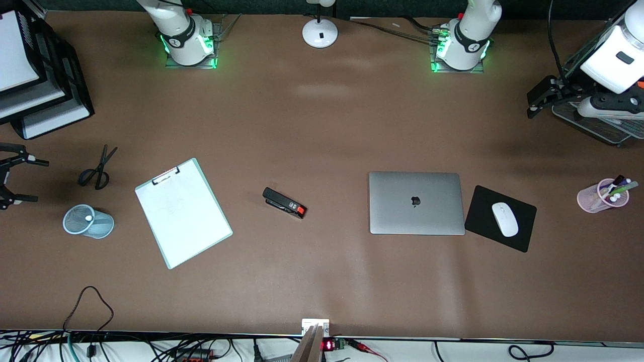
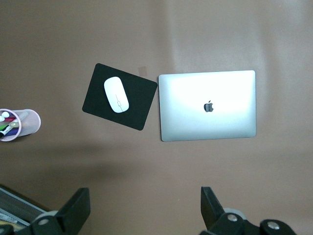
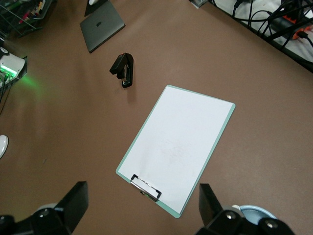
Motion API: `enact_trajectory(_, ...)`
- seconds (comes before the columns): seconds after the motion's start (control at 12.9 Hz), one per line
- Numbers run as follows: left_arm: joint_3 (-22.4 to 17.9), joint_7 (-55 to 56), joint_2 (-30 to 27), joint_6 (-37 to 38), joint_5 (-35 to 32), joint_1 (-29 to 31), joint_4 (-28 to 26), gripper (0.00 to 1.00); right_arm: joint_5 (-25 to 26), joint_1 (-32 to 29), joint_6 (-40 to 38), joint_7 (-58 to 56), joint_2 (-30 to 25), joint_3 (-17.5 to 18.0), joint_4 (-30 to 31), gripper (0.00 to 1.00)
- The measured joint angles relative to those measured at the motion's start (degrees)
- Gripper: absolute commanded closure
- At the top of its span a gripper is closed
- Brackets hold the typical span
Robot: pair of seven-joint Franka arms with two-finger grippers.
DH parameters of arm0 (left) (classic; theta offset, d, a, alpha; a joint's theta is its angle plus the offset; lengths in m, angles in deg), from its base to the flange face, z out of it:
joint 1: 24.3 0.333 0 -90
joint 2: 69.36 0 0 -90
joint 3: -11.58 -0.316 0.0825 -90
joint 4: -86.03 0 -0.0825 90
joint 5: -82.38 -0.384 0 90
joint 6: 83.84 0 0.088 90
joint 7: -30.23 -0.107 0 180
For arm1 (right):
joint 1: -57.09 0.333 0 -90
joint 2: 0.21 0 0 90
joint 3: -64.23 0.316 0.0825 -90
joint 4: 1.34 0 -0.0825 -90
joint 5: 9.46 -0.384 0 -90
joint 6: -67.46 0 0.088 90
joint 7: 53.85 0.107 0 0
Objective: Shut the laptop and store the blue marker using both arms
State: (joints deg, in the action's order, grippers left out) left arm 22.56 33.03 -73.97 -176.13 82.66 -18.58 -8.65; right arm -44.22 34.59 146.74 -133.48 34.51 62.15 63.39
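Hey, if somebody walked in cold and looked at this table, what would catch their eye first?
Probably the closed silver laptop, lid down with its logo showing, beside a black mouse pad carrying a white mouse toward the left arm's end. Next the white clipboard toward the right arm's end, with a black stapler between it and the laptop. Both grippers are open, the left gripper above the table by the laptop, the right gripper above the table by the scissors.
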Motion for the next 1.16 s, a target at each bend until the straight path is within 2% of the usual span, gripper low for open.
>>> enact_trajectory(0.39, 0.0, 0.0, 0.0, 0.0, 0.0, 0.0, 0.0, 0.00, 4.9, 9.7, 0.0, 17.8, -0.2, 0.0, -4.7, 0.00)
enact_trajectory(0.62, 0.0, 0.0, 0.0, 0.0, 0.0, 0.0, 0.0, 0.00, 10.3, 15.4, 1.2, 29.4, -2.9, 0.1, -5.4, 0.00)
enact_trajectory(0.93, 0.0, 0.0, 0.0, 0.0, 0.0, 0.0, 0.0, 0.00, 13.4, 19.7, 1.1, 52.1, -8.3, 0.0, -1.5, 0.00)
enact_trajectory(1.01, 0.0, 0.0, 0.0, 0.0, 0.0, 0.0, 0.0, 0.00, 15.4, 20.2, 1.1, 55.5, -9.6, 0.0, -0.4, 0.00)
enact_trajectory(1.16, 0.0, 0.0, 0.0, 0.0, 0.0, 0.0, 0.0, 0.00, 22.8, 22.3, 0.8, 60.5, -12.3, 0.0, 1.3, 0.00)
